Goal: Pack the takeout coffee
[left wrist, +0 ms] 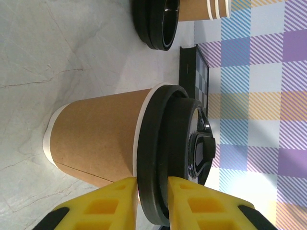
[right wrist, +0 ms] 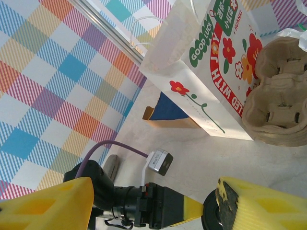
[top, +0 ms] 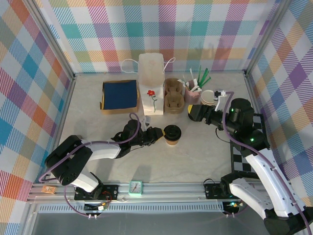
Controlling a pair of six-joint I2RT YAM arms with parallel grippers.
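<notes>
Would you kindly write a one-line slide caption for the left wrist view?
Left pincer, yellow fingers either side of the black lid rim, at the takeout coffee on the pale table.

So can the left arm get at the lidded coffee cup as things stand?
Most likely yes. The left gripper is right at the coffee cup, its fingers on either side of the rim of the lid, with nothing else in the way. Whether they are pressing on it is unclear.
</notes>
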